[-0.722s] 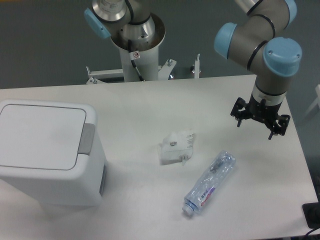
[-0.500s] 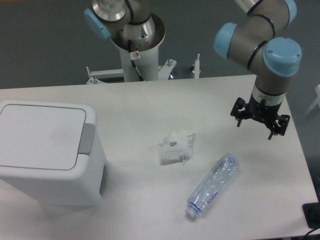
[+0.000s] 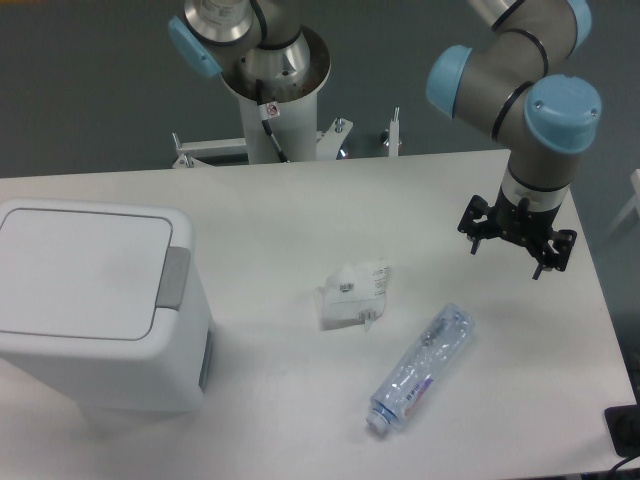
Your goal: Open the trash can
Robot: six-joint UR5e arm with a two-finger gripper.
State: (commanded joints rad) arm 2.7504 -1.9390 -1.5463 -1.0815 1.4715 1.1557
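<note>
The trash can [image 3: 95,305] sits at the left end of the white table [image 3: 300,210], close to the near edge, a big boxy white bin with rounded corners. Its flat lid [image 3: 80,268] lies shut and level, and the grey push-button strip [image 3: 176,277] runs along the lid's right side, facing the middle of the table. Nothing is touching the bin. Well apart from it, over the right end of the table, the arm [image 3: 520,80] with its grey links and pale blue joint caps bends down from the top corner and carries the gripper [image 3: 517,246], which hangs above the tabletop pointing downward. Its black fingers [image 3: 478,228] stand spread wide apart, and there is nothing between them. On the table between the bin and the gripper lies a small crumpled white paper packet [image 3: 353,294], roughly at the table's centre. Just to the right of it and nearer the front edge, a clear plastic bottle [image 3: 421,367] lies on its side, slanted, with its cap end toward the front and its base toward the gripper; it has a label with red and blue print. The packet and the bottle are near one another but not touching.
</note>
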